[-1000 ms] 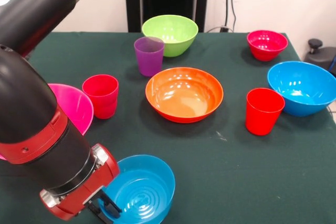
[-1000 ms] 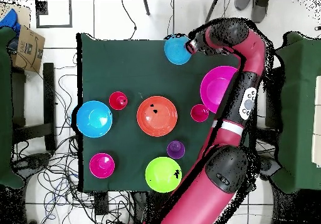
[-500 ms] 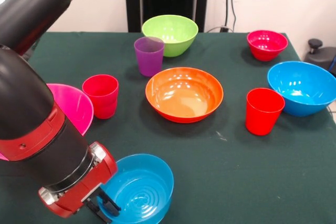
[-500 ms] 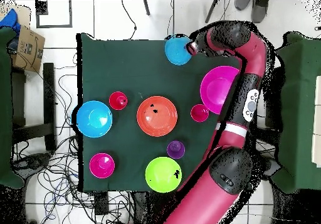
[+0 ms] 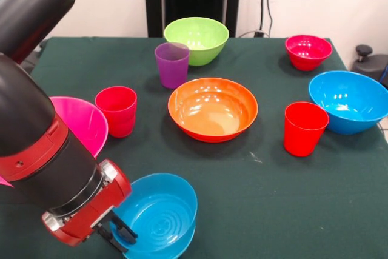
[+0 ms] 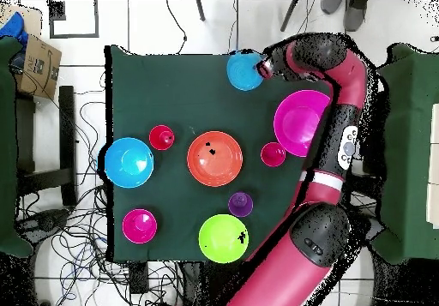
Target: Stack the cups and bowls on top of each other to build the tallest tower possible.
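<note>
My gripper (image 5: pixel 119 235) is at the table's near left corner in the front view, shut on the rim of a small blue bowl (image 5: pixel 156 216), which sits tilted. The overhead view shows the gripper (image 6: pixel 263 65) at that bowl (image 6: pixel 244 70) too. I see two small blue bowls, one inside the other. The orange bowl (image 5: pixel 212 110) stands at mid-table and the purple cup (image 5: pixel 172 65) behind it. One red cup (image 5: pixel 116 110) stands by the large pink bowl (image 5: pixel 82 122), the other red cup (image 5: pixel 305 128) by the large blue bowl (image 5: pixel 348 101). The two small blue bowls are stacked.
The lime green bowl (image 5: pixel 196 40) and the small red-magenta bowl (image 5: pixel 308 51) stand along the far edge. My arm (image 5: pixel 36 131) covers the left side of the table and part of the pink bowl. The small blue bowls lie close to the table's near edge.
The gripper and the upper small blue bowl have shifted slightly left and away from the camera in the front view, and the bowl has tipped. The other pieces have not moved.
</note>
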Motion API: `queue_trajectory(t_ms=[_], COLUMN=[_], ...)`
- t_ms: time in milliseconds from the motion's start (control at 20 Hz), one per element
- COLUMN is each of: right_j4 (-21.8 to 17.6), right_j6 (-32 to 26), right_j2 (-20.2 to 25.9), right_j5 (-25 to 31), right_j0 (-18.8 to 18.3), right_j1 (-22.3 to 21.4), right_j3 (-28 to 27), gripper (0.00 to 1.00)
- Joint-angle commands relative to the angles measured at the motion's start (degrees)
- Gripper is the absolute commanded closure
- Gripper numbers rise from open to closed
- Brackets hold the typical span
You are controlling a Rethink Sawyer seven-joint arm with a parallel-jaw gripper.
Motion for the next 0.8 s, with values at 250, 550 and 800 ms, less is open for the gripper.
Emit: queue_trajectory(t_ms=[250, 550, 800], right_j4=[0.3, 3.0, 4.8], right_j6=[-9.4, -8.6, -8.3], right_j2=[-13.4, -16.1, -17.8], right_j5=[-0.1, -1.7, -1.0], right_j0=[-0.1, -0.3, 0.3], right_j1=[3.8, 3.5, 3.1], right_j3=[9.2, 11.7, 12.0], gripper=[1.0, 1.0, 1.0])
